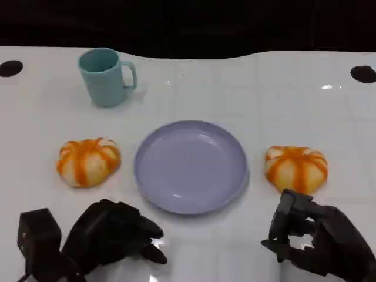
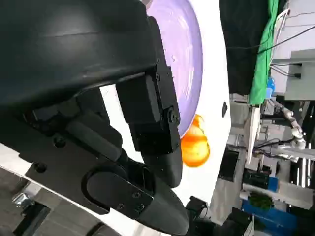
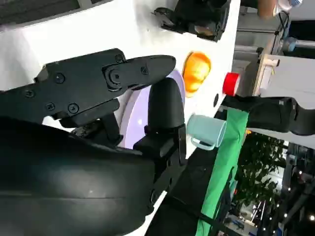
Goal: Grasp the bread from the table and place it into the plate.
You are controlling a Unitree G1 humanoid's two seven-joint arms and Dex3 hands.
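Observation:
Two orange-and-white striped bread rolls lie on the white table. One bread (image 1: 88,161) is left of the empty lilac plate (image 1: 191,166), the other bread (image 1: 295,168) right of it. My left hand (image 1: 111,232) hovers near the front edge, below and slightly right of the left bread, holding nothing. My right hand (image 1: 317,238) sits just in front of the right bread, fingers loosely bent and nearly closed, empty. The left wrist view shows my left hand (image 2: 98,98), the plate (image 2: 189,59) and the far bread (image 2: 195,146). The right wrist view shows my right hand (image 3: 98,147), the plate (image 3: 132,113) and the other bread (image 3: 196,69).
A teal mug (image 1: 106,76) stands at the back left, its handle to the right; it shows as the mug (image 3: 206,132) in the right wrist view. Black round holes (image 1: 363,73) mark the table's far corners. Bare table surrounds the plate.

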